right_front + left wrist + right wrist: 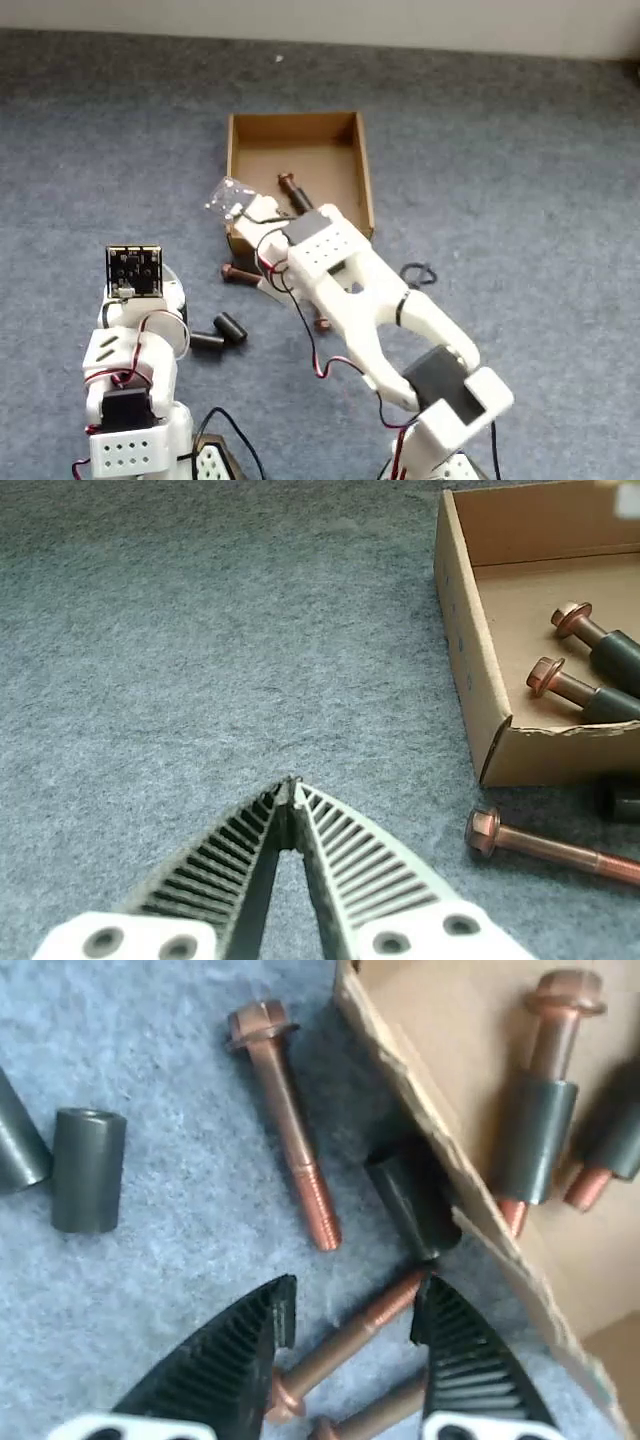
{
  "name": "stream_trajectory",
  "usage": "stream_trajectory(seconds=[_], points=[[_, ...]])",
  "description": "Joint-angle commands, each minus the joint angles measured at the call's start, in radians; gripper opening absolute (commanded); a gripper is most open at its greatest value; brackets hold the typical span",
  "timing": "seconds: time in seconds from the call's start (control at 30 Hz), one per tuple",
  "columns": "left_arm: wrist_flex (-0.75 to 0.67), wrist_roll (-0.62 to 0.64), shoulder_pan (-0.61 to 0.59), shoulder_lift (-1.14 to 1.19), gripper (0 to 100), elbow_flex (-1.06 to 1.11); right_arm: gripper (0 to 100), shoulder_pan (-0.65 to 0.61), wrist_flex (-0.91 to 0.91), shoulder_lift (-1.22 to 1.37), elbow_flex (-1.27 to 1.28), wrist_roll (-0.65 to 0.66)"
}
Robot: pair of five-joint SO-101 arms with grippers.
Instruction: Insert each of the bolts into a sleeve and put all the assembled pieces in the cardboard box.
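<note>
Left arm [130,390] is folded upright over its base. Left pincer [290,790] is pressed together, tips meeting, holding nothing, above bare bench [150,630]. Right arm [370,300] is stretched low to the near left corner of the cardboard box [366,170]. Right pincer [355,1305] is spread, with one bolt [340,1345] lying between the jaws on the bench, not pinched. Right wrist view resolves what sits under that arm in the high view: a second loose bolt [285,1175] alongside, and a black sleeve [410,1200] against the outside of the box wall. Left wrist view gives two assembled pieces [565,683] side by side inside the box. High view adds two loose sleeves [207,340] lying together between the arms. Bolts are copper-coloured with flanged hex heads and thread at the tip end. Sleeves are plain dark cylinders with a bore. Box is raw brown card with a torn near edge. Bench is covered in grey short-pile carpet.
</note>
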Motion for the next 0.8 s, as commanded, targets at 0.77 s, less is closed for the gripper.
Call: stream_trajectory(seconds=[0.77], points=[[-0.041,-0.014,-0.007,-0.007,1,0.019,17.8,0.048,-0.018,0.311,-0.292,0.114]])
